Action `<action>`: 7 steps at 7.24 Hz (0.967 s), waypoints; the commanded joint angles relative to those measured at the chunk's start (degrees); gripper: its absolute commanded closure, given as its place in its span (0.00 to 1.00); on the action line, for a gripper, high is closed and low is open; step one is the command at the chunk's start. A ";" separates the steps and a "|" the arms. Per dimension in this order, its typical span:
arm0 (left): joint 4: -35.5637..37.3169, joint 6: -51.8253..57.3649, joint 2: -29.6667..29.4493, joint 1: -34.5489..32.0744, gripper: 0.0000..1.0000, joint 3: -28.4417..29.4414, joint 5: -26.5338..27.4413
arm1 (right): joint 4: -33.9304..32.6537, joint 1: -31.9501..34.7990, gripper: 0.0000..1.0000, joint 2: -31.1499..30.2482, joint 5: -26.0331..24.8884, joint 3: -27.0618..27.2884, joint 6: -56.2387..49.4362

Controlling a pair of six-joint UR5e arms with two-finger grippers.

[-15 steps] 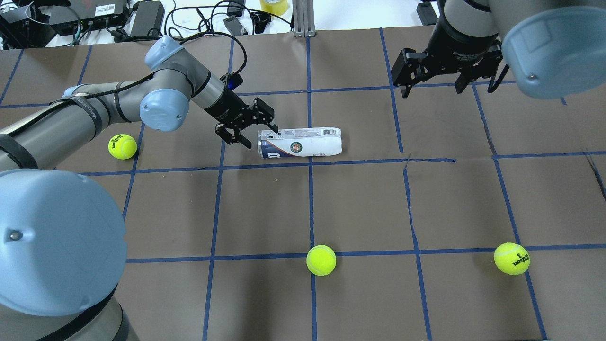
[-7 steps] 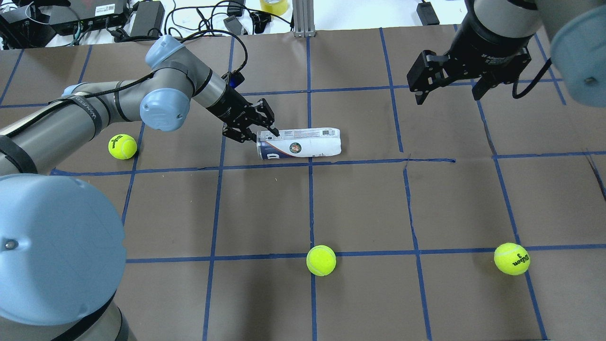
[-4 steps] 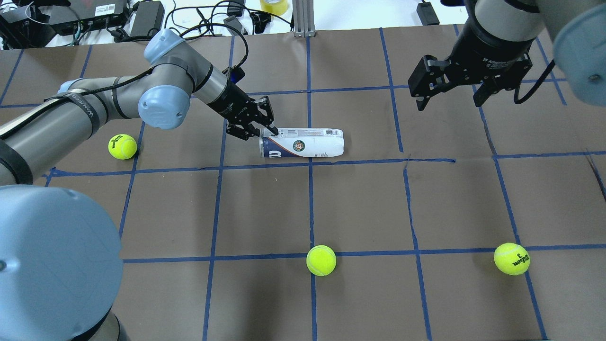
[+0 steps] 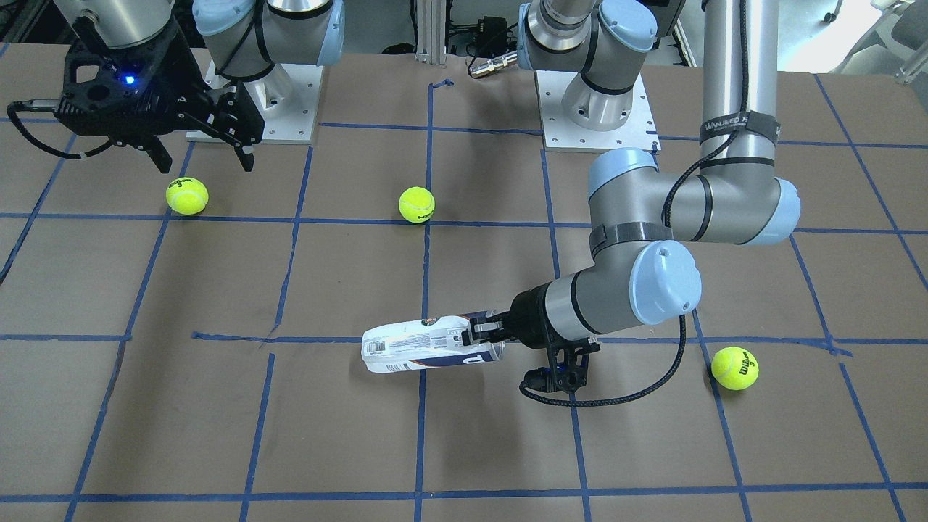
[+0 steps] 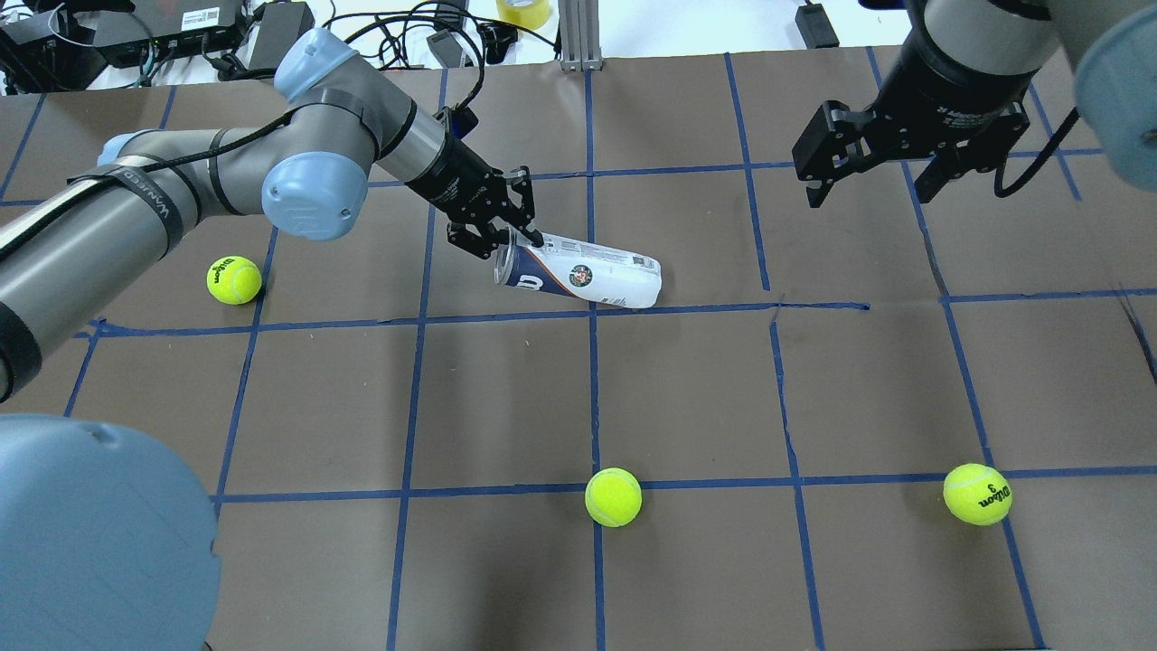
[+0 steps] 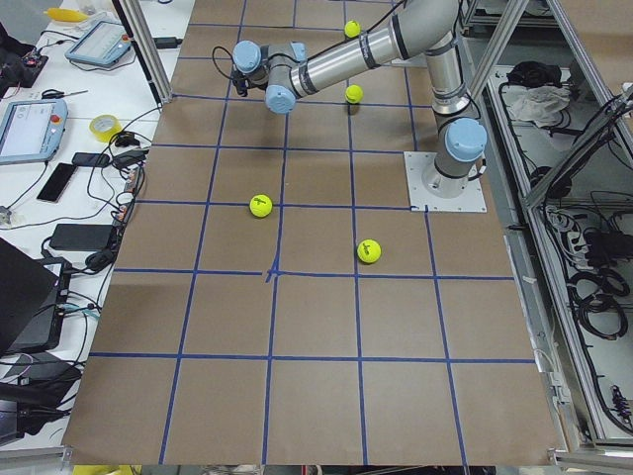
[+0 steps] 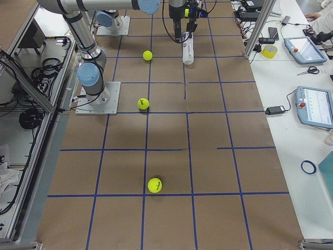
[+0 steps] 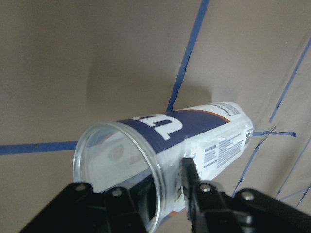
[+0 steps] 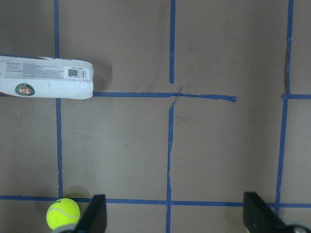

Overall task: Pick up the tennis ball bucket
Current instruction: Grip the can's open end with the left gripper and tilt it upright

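Note:
The tennis ball bucket [image 5: 583, 274] is a clear can with a white-and-navy label. It is tilted, open end up, and its closed end is down at the brown table. My left gripper [image 5: 512, 240] is shut on the rim of the open end. In the left wrist view one finger [image 8: 190, 171] is outside the bucket's [image 8: 204, 133] wall and the other is inside. The front view shows the same grip [image 4: 481, 335] on the bucket [image 4: 420, 346]. My right gripper [image 5: 872, 190] hangs open and empty at the far right, well clear; it also shows in the front view [image 4: 203, 159].
Five loose tennis balls lie on the table: two to the left [image 5: 234, 279], one at the front middle [image 5: 613, 496], two at the front right [image 5: 977, 494]. Cables and electronics [image 5: 271, 32] line the far edge. The right wrist view shows the bucket's closed end [image 9: 46, 77] and one ball [image 9: 63, 215].
My left gripper has closed on the bucket's open rim and raised that end, so the bucket now tilts. The right arm has drifted a little to the right.

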 commanded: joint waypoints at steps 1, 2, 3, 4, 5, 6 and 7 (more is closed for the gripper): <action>0.06 -4.08 1.98 -2.38 1.00 0.18 -0.27 | 0.06 -0.18 0.00 -0.01 0.05 0.00 -0.11; 0.06 -5.67 3.03 -2.82 1.00 0.36 -0.27 | 0.06 -0.18 0.00 -0.01 0.05 0.00 -0.11; 0.23 -7.25 4.26 -3.09 1.00 0.45 -0.36 | 0.06 -0.18 0.00 -0.01 0.05 0.00 -0.11; 0.23 -7.96 5.84 -3.79 1.00 0.54 -0.27 | -0.03 -0.27 0.00 0.08 0.05 0.00 -0.20; 0.84 -9.27 7.08 -4.06 1.00 0.97 -0.01 | 0.05 -0.45 0.00 0.08 0.05 0.00 -0.20; 1.02 -9.46 7.96 -4.15 1.00 3.06 0.95 | 0.06 -0.45 0.00 0.08 0.05 0.00 -0.20; 0.68 -9.46 8.40 -4.23 1.00 6.48 6.35 | 0.06 -0.45 0.00 0.08 0.05 0.00 -0.20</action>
